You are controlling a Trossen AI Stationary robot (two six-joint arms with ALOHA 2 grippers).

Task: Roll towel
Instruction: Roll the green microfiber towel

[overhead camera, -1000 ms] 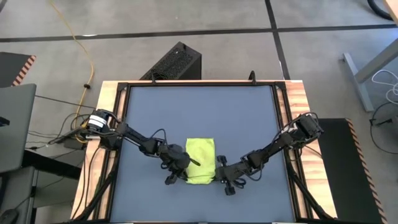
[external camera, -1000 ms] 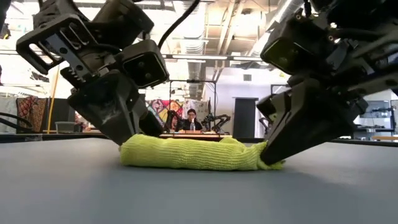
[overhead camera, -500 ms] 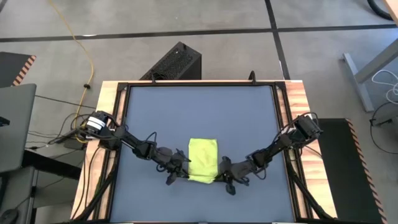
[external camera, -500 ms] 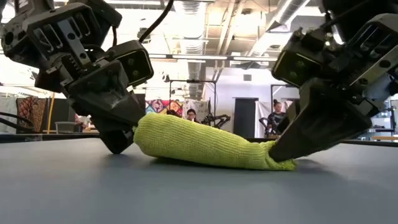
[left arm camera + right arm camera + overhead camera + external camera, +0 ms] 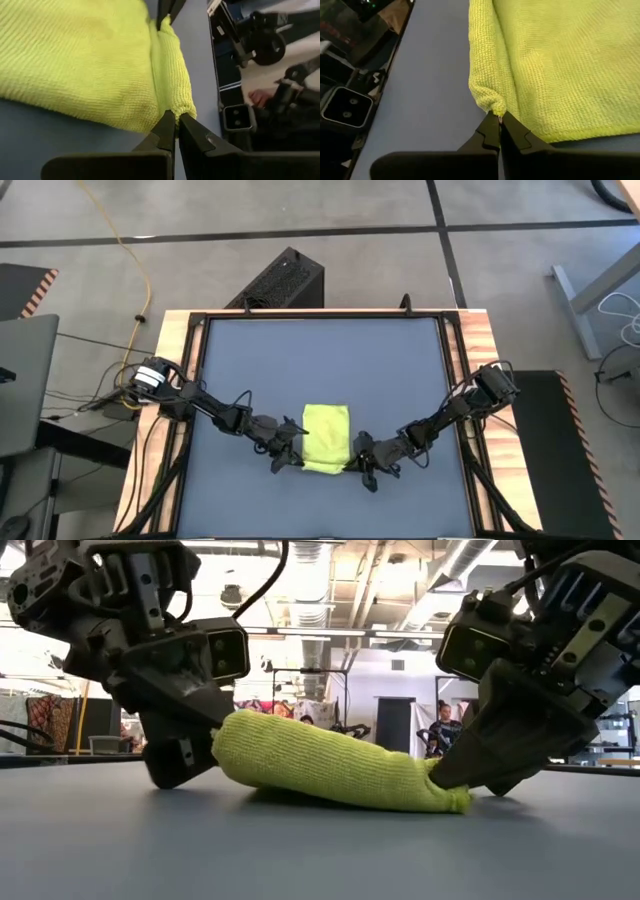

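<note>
Towel (image 5: 85, 60) cut off by the edge in both wrist views. In the high view, towel's near corners hidden under the left pincer (image 5: 290, 457) and right pincer (image 5: 357, 463). In the low view, people in the room behind the tabletop (image 5: 320, 850) too small to make out.

No words, brands or numbers can be read anywhere. The colourful panels in the room behind the table may carry lettering, but nothing is legible.

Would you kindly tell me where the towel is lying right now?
In the high view the towel lies on the table around its middle, a little toward the front, between the left gripper and the right gripper, each pinching a corner.
</note>
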